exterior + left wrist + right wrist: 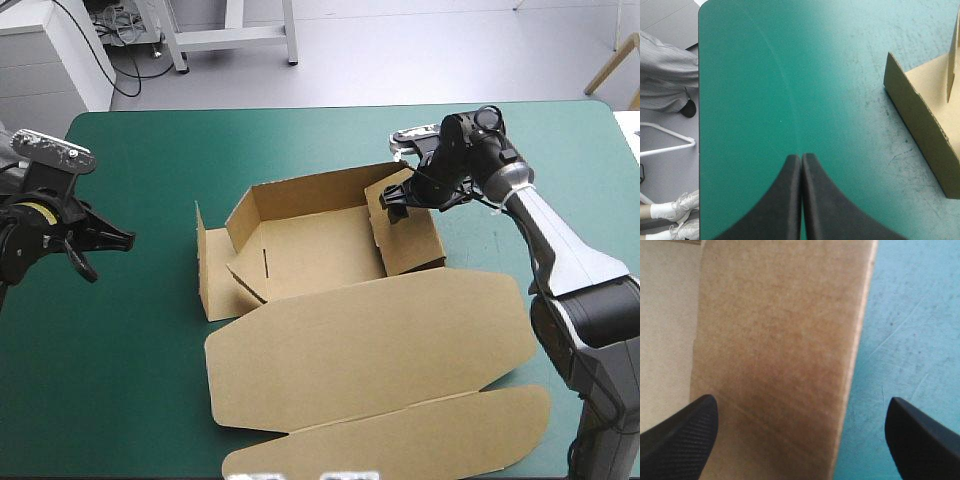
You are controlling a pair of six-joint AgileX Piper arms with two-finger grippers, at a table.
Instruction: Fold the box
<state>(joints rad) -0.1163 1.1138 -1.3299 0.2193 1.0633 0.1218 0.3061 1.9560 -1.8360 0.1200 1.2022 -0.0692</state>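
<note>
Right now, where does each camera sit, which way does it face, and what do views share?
High view: above, behind the robot, facing forward and down at the table; both arms show.
Left wrist view: above the left gripper, looking along its shut fingers over cover to the box.
Right wrist view: above the right gripper, facing a box wall between its open fingers.
Shared: the box, in all.
</note>
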